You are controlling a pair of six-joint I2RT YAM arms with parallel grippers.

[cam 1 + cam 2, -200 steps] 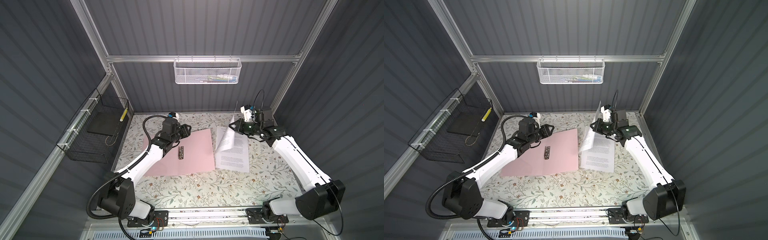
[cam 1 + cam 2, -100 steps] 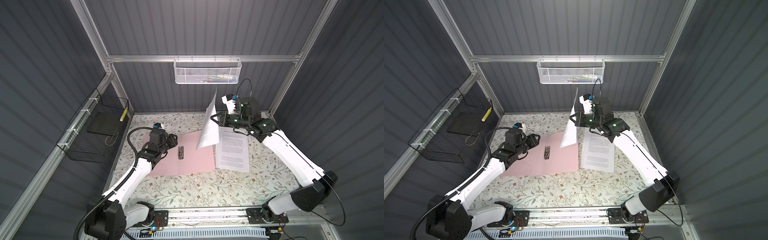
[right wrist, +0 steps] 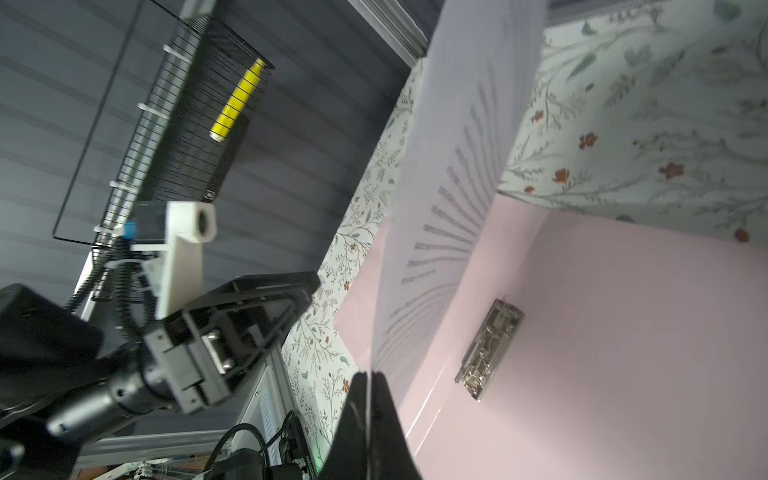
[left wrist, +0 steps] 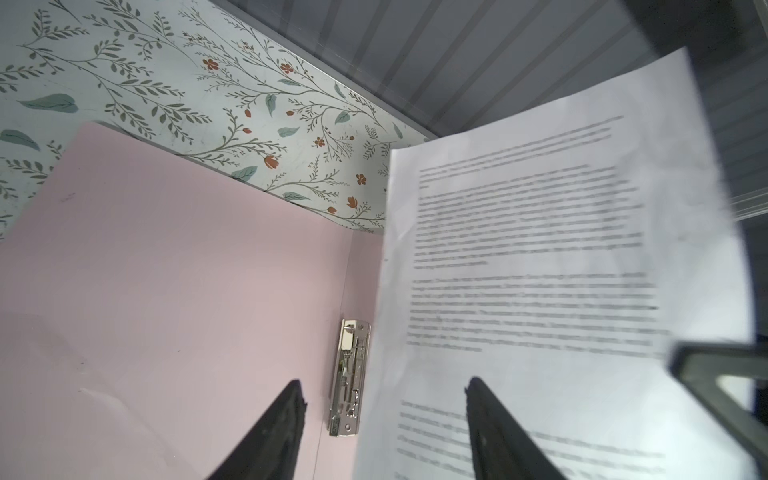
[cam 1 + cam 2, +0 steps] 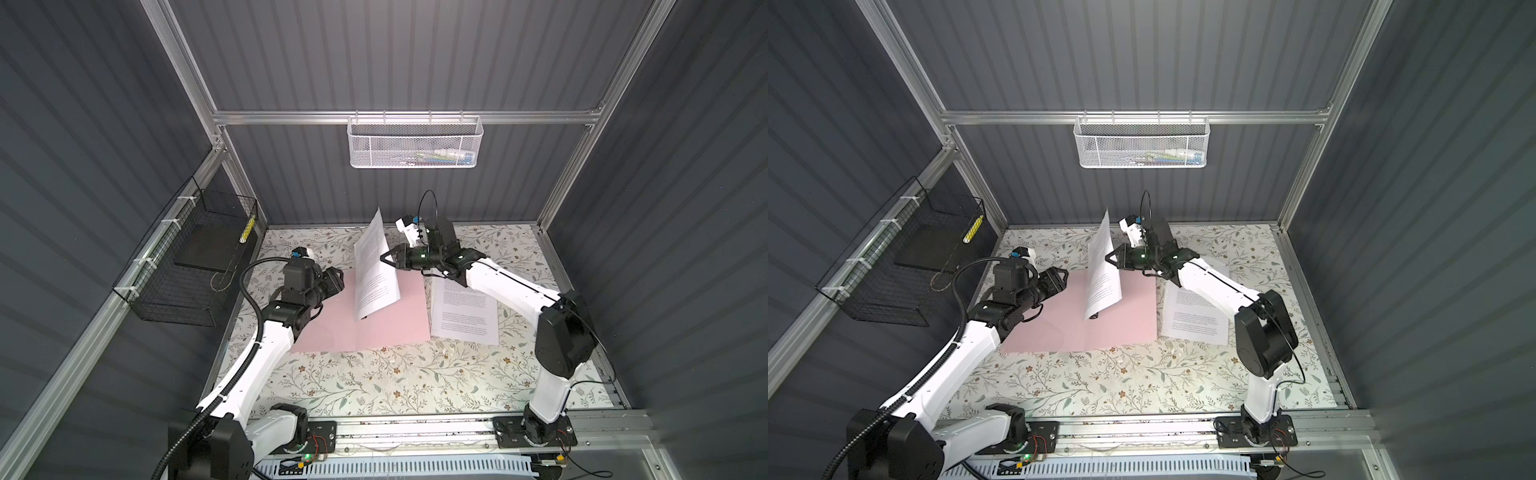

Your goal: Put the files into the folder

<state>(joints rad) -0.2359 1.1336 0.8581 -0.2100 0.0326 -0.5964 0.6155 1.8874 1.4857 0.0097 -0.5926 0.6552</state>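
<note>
The pale pink folder (image 5: pixel 390 328) (image 5: pixel 1121 324) lies open and flat on the table, its metal clip (image 4: pixel 351 378) (image 3: pixel 490 349) along the spine. My right gripper (image 5: pixel 384 259) (image 5: pixel 1109 257) (image 3: pixel 368 376) is shut on the edge of one white printed sheet (image 5: pixel 376 270) (image 5: pixel 1102 270) (image 4: pixel 540 270). The sheet hangs nearly upright over the folder's middle, its lower edge near the clip. More of the files (image 5: pixel 463 309) (image 5: pixel 1196 313) lie flat just right of the folder. My left gripper (image 5: pixel 338 276) (image 5: pixel 1064 276) (image 4: pixel 384 384) hovers open over the folder's far left part, holding nothing.
A black wire basket (image 5: pixel 187 266) hangs on the left wall with a black slab and a yellow item in it. A white mesh basket (image 5: pixel 415 141) hangs on the back wall. The floral table surface (image 5: pixel 374 382) stretches in front of the folder.
My right gripper has carried the sheet from above the paper stack leftward to over the folder's middle. My left gripper has drawn back to the left and its jaws have widened.
</note>
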